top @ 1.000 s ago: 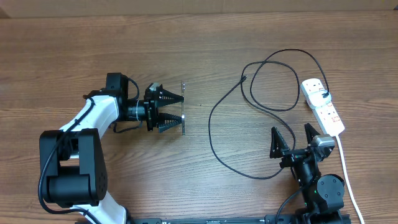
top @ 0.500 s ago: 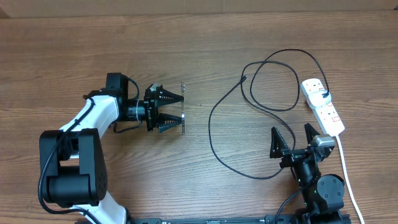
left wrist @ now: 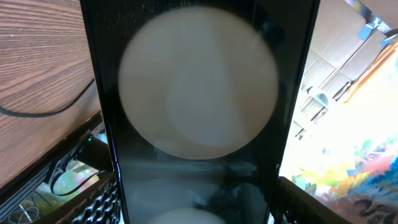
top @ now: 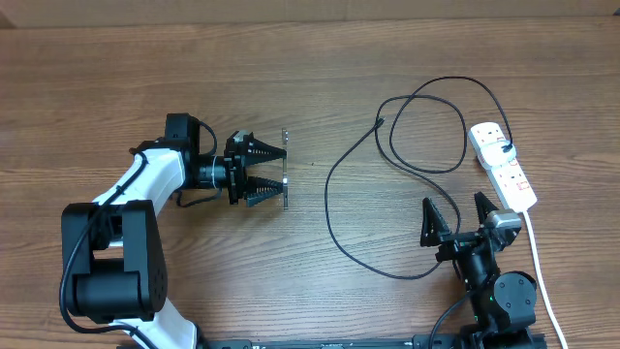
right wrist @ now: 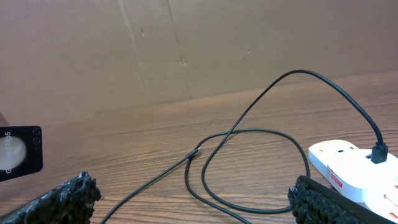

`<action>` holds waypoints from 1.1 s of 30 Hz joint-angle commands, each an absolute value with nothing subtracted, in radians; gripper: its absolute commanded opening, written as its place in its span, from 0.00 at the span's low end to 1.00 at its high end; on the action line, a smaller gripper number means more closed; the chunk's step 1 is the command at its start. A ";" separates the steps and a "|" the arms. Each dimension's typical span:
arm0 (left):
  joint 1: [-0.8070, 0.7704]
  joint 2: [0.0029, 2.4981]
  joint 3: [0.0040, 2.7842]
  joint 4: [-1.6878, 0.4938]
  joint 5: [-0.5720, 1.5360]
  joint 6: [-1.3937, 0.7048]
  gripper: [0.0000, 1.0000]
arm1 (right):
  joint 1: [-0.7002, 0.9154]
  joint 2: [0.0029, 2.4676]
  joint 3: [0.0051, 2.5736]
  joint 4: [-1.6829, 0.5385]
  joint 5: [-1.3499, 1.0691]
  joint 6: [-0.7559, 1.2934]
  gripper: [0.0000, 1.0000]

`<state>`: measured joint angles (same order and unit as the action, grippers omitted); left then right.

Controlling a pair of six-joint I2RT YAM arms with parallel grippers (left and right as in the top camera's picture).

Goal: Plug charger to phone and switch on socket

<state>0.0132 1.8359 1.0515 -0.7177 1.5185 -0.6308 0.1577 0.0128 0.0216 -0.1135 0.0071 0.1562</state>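
Nothing is shifting: the left gripper (top: 283, 168) is still pinching the phone (left wrist: 199, 124) on edge, the right gripper (top: 452, 201) is idling spread, and the charger (top: 327, 194) tip is lying free.

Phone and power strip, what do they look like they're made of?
The phone looks like glossy black glass, or maybe polished plastic: its face mirrors round white lights. The power strip looks like smooth white moulded plastic, with an even, low sheen and small red markings.

The left arm (top: 155, 176) is stretched out and bent inward; the left gripper (top: 283, 169) lies level, jaws clamped on the phone (left wrist: 199, 112). The right arm (top: 496, 283) is folded low, and the right gripper (top: 452, 204) has its jaws spread wide.
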 commanded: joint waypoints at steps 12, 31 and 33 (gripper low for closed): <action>0.006 1.845 1.054 -0.718 1.561 -0.654 0.24 | 0.155 0.009 0.020 -0.107 -0.081 0.275 1.00; 0.006 1.845 1.054 -0.717 1.560 -0.654 0.24 | 0.157 0.035 0.030 -0.036 -0.353 0.516 1.00; 0.006 1.845 1.054 -0.717 1.560 -0.654 0.24 | 0.157 0.038 0.057 -0.066 -0.352 0.482 1.00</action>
